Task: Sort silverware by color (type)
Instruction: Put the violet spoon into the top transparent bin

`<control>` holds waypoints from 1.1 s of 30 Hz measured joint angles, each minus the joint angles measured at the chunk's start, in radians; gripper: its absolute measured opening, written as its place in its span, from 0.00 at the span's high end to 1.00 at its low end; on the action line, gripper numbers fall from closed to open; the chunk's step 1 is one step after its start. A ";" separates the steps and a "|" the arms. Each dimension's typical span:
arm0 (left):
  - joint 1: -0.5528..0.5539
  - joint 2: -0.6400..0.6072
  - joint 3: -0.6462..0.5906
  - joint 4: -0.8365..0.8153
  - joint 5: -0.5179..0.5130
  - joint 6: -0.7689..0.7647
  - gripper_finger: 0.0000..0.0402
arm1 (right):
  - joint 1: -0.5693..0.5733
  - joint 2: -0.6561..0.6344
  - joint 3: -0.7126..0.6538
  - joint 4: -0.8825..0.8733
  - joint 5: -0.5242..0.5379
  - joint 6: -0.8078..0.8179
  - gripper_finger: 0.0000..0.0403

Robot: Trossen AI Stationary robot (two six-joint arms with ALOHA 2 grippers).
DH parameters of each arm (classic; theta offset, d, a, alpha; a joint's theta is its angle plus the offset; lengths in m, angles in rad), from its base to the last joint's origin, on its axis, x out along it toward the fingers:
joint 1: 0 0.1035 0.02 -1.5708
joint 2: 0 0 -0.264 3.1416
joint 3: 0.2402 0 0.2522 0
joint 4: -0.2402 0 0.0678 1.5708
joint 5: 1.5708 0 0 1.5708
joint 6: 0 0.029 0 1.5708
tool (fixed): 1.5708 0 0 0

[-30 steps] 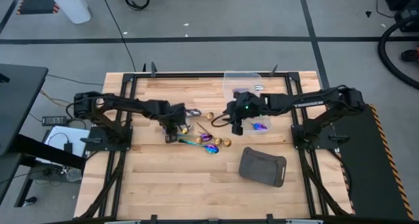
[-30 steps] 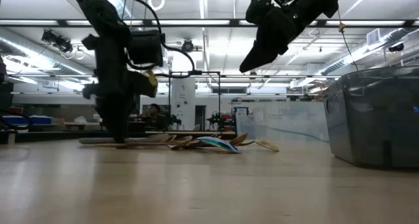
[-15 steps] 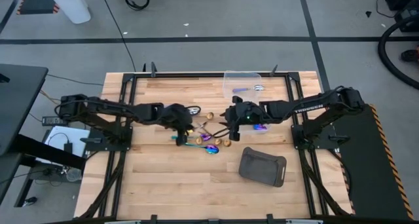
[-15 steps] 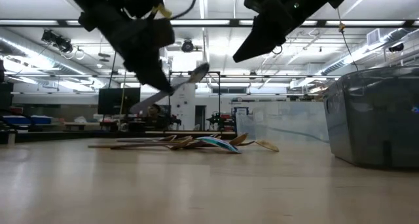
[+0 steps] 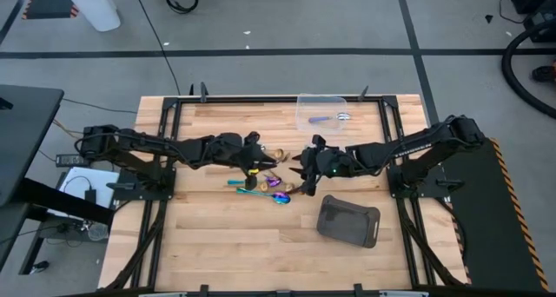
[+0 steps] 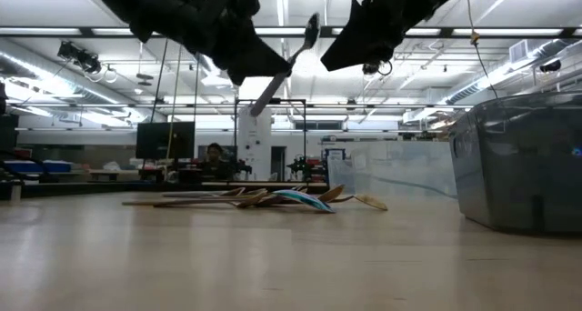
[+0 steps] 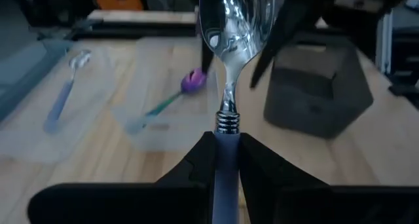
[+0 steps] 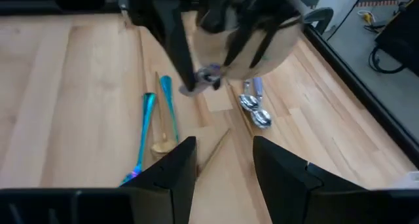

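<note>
Grey concrete floor surrounds a pale wooden worktop (image 5: pixel 226 245) framed by black rails, with both dark arms reaching toward its middle.

Near the centre, the left end effector (image 5: pixel 254 161) is raised off the wood and clamps a spoon (image 7: pixel 233 27) with a silver bowl and a lilac handle. In the left wrist view its two fingers (image 7: pixel 262 178) press on either side of the handle just below the ribbed collar, and the bowl points away from the wrist. From table height the same spoon (image 6: pixel 289 61) hangs tilted in the air, high above the surface.

Just to the right of it, the right end effector (image 5: pixel 306 177) also hangs over the middle of the worktop. Its fingers (image 8: pixel 171 168) are spread apart with nothing between them, and below them lie teal-handled utensils (image 8: pixel 152 129), a gold spoon (image 8: pixel 159 143) and two silver spoons (image 8: pixel 254 106).

A loose pile of silverware (image 5: pixel 271 188) lies flat on the wood below and between the two end effectors, in rainbow, teal and gold finishes. At table height it shows as a low heap (image 6: pixel 273 198).

One clear tub (image 5: pixel 321 112) at the far edge holds a lilac-handled spoon (image 5: pixel 328 118). A dark grey tray (image 5: pixel 348 221) sits nearer the front, to the right of the pile and apart from it.
</note>
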 joint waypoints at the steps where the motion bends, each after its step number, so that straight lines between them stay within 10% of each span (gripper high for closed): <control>1: 0.000 0.000 0.000 0.013 0.000 0.001 0.86 | 0.007 0.000 0.000 0.002 0.001 0.011 0.60; 17: -0.025 0.005 0.001 0.298 0.001 0.039 0.86 | 0.038 0.000 0.000 0.198 -0.002 -0.095 0.51; 33: -0.031 0.005 0.001 0.199 -0.027 -0.097 0.86 | 0.038 0.000 0.000 0.059 0.066 -0.280 0.48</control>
